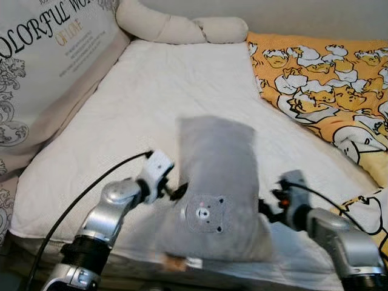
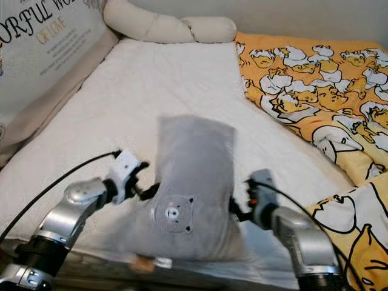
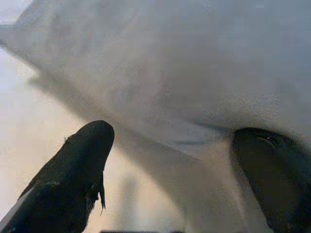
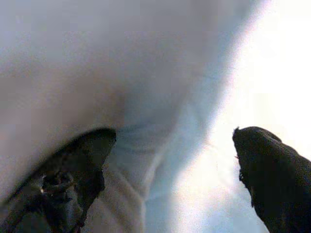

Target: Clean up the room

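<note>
A grey pillow (image 1: 215, 182) with a small bear face sewn on it stands upright over the near edge of the white bed (image 1: 145, 103), slightly blurred. My left gripper (image 1: 179, 193) presses against its left side and my right gripper (image 1: 265, 209) against its right side. In the left wrist view the black fingers (image 3: 77, 174) are spread wide, with the pillow's grey fabric (image 3: 194, 73) running between them. The right wrist view likewise has both fingers (image 4: 272, 170) far apart, with the pillow (image 4: 73, 73) against one of them.
A yellow duck-print blanket (image 1: 321, 79) covers the bed's right side. A beige bolster (image 1: 182, 27) lies along the head end. A large printed cushion (image 1: 48, 54) leans on the left. The middle of the mattress is bare.
</note>
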You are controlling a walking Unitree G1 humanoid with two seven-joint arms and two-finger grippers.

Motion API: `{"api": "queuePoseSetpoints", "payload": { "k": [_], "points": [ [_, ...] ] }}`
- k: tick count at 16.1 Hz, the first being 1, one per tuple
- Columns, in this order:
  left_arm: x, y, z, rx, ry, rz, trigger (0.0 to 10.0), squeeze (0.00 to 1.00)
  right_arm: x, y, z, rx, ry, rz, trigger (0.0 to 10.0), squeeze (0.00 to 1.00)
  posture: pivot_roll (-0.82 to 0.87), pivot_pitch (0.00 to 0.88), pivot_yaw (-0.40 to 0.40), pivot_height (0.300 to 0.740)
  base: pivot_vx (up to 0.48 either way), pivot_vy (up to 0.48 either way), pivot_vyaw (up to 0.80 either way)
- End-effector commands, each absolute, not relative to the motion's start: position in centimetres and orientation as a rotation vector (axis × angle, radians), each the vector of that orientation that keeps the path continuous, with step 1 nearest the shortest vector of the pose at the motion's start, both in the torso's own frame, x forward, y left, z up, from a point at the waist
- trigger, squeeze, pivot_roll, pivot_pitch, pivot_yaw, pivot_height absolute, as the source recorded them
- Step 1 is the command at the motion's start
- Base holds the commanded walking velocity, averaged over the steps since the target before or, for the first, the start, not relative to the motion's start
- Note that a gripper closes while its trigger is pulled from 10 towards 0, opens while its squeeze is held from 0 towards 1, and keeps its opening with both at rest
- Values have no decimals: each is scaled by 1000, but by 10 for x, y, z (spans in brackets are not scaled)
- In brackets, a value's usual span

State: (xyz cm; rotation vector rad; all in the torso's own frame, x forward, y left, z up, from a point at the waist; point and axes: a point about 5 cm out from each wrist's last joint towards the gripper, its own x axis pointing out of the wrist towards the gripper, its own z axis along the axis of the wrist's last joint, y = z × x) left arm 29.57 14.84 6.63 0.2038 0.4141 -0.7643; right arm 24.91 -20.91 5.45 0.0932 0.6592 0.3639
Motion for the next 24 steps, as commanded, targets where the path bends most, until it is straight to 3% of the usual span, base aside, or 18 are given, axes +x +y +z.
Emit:
{"api": "queuePoseSetpoints", "payload": {
  "k": [1, 3, 6, 11, 15, 16, 17, 18, 21, 22, 23, 24],
  "points": [
    [303, 162, 69, 154, 382, -707, 10000, 1000, 254, -220, 58, 117, 628, 316, 10000, 1000, 86, 0, 24, 740, 0, 0, 0],
    [310, 181, 71, 66, 357, -618, 10000, 1000, 254, -234, 58, 159, 603, 261, 10000, 1000, 82, 0, 27, 740, 0, 0, 0],
    [324, 203, 73, -201, 365, -512, 10000, 1000, 264, -246, 52, 345, 531, 229, 10000, 1000, 80, 0, 34, 740, 0, 0, 0],
    [313, 174, 43, -480, 525, -615, 10000, 1000, 279, -231, 45, 775, 434, 275, 10000, 1000, 74, 0, 36, 740, 0, 0, 0],
    [303, 151, 34, -581, 572, -743, 10000, 1000, 274, -203, 33, 903, 489, 416, 10000, 1000, 83, 0, 24, 740, 0, 0, 0],
    [300, 143, 32, -569, 584, -792, 10000, 600, 269, -192, 28, 918, 535, 490, 10000, 1000, 83, 0, 23, 740, 0, 0, 0],
    [300, 137, 34, -577, 575, -825, 10000, 0, 265, -184, 25, 914, 573, 542, 10000, 1000, 85, 0, 22, 740, 0, 0, 0],
    [301, 127, 39, -615, 554, -871, 10000, 0, 263, -177, 23, 907, 602, 594, 10000, 0, 85, 0, 22, 740, 0, 0, 0],
    [294, 112, 37, -533, 577, -996, 10000, 0, 264, -171, 23, 865, 619, 646, 9882, 0, 80, 0, 28, 740, 0, 0, 0],
    [293, 111, 35, -507, 580, -1000, 10000, 0, 266, -170, 24, 851, 618, 653, 4196, 0, 79, 0, 31, 740, 0, 0, 0],
    [294, 111, 36, -497, 568, -995, 10000, 0, 266, -169, 25, 848, 615, 657, 4196, 0, 79, 0, 31, 740, 0, 0, 0],
    [295, 111, 37, -467, 550, -987, 10000, 0, 267, -169, 25, 845, 609, 662, 0, 0, 80, 0, 31, 740, 0, 0, 0]
  ]
}}
